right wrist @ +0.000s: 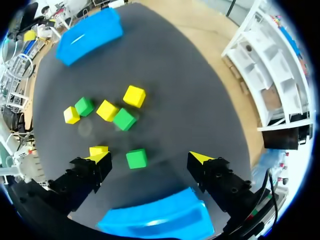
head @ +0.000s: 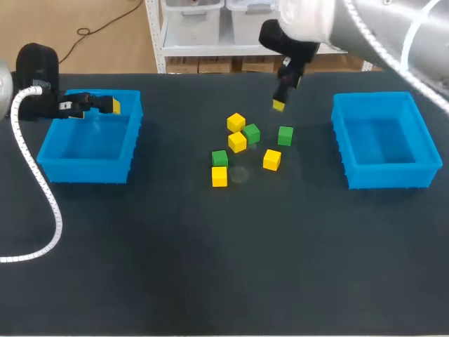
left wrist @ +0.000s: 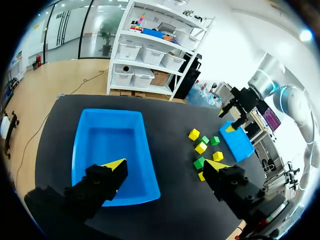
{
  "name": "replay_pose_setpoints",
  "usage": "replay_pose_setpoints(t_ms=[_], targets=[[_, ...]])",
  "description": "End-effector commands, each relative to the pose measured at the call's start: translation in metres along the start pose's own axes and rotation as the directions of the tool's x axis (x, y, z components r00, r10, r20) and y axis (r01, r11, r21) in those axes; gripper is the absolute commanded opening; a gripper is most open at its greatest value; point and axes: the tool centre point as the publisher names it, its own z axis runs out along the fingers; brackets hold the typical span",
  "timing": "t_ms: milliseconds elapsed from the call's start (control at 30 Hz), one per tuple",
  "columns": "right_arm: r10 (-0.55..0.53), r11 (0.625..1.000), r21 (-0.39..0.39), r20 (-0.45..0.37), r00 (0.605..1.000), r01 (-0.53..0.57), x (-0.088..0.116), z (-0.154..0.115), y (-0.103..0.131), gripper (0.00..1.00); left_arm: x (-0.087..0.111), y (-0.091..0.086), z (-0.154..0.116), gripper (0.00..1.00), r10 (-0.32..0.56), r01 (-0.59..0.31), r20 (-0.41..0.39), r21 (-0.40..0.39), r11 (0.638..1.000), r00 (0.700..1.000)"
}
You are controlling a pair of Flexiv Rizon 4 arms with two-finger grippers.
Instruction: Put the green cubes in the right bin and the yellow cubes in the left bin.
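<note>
Both my jaws are hanging spread and empty, seven cubes (head: 237,142) lying unsorted mid-frame, left bin (head: 84,172) and right bin (head: 389,177) holding none.

The right arm (head: 393,35) is silver-grey, its joint white. A white ribbed hose (head: 42,189) trails the black left wrist (head: 36,70). The left claw (head: 111,105) and right claw (head: 278,104) are black, yellow-tipped.

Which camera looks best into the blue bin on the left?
The left wrist view: it looks down into the left bin, whose floor mostly shows, bare. The head view shows it slanted, with the left gripper above it. The right wrist view shows it far off and small.
</note>
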Motion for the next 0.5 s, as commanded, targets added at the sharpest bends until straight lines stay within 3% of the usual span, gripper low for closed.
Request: replay_pose_setpoints(t_ms=[33, 500], targets=[[-0.008, 0.995, -0.097, -0.039, 0.999, 0.004, 0.002, 0.004, 0.003, 1.0, 0.001, 0.002, 0.0, 1.0, 0.002, -0.002, 0.007, 0.011, 1.0, 1.0], [-0.012, 0.998, -0.067, -0.146, 0.989, 0.003, 0.023, 0.046, 0.02, 1.0, 0.001, 0.002, 0.0, 1.0, 0.002, -0.002, 0.007, 0.011, 1.0, 1.0]])
